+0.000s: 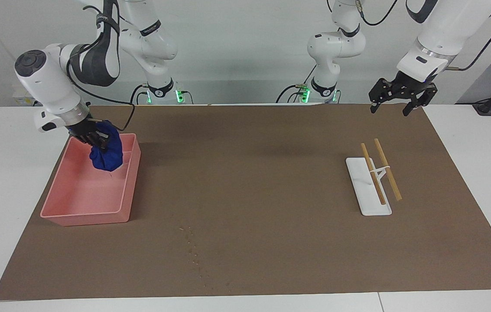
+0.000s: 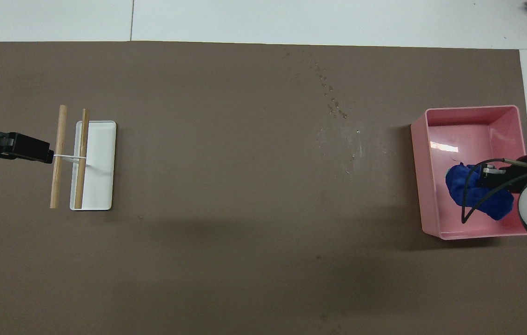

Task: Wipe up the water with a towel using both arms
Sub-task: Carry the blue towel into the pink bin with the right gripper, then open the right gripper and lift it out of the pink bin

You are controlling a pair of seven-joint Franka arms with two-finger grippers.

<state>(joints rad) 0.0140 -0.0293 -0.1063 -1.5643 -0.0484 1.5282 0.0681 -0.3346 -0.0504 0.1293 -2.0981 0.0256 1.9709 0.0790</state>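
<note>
A bunched dark blue towel [image 1: 108, 154] hangs from my right gripper [image 1: 95, 138], which is shut on it over the end of the pink bin [image 1: 85, 214] nearest the robots. In the overhead view the towel [image 2: 477, 193] and the right gripper [image 2: 489, 174] sit inside the bin's outline [image 2: 419, 177]. Small water drops [image 1: 192, 247] lie on the brown mat, farther from the robots than the bin; they also show in the overhead view [image 2: 333, 102]. My left gripper [image 1: 389, 110] is open and empty, raised over the mat at the left arm's end, and shows in the overhead view [image 2: 49, 156].
A white rack with two wooden rods [image 1: 369, 190] stands on the mat at the left arm's end, under and beside the left gripper; it also shows in the overhead view [image 2: 100, 177]. The brown mat [image 1: 249, 173] covers most of the white table.
</note>
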